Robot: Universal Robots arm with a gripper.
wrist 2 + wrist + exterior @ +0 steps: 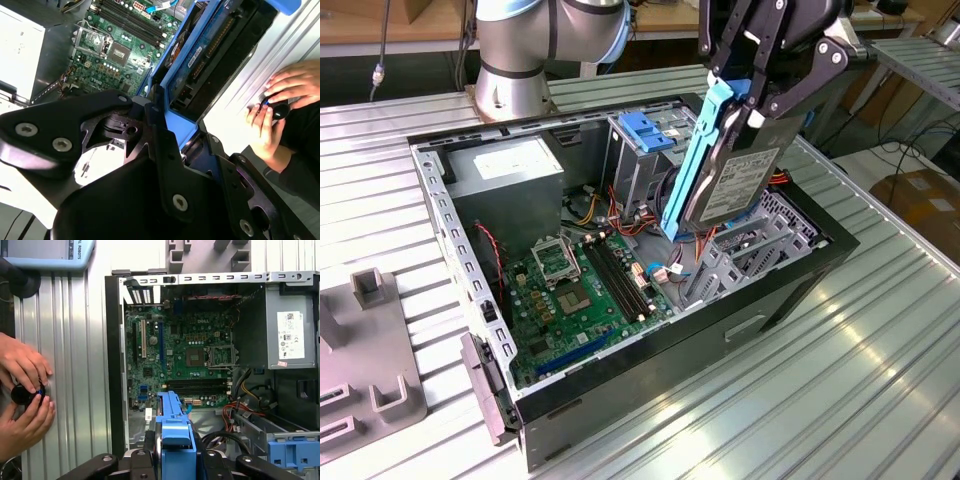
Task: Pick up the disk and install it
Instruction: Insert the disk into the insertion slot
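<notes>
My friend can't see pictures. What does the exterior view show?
The end effector grips the disk, grey with blue rails, holding it steeply tilted over an open computer case on a ribbed metal table. A green motherboard lies inside.

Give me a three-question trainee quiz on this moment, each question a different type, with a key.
1. True or false: the disk lies flat on the table.
2. The gripper is: A) open, clear of the disk; B) shut on the disk; C) open around the disk.
3. In the first wrist view, what rests on the table beside the computer case?
Key: 1 false, it is held steeply tilted over the open case. 2 B. 3 a person's hands, holding a small dark object.
</notes>
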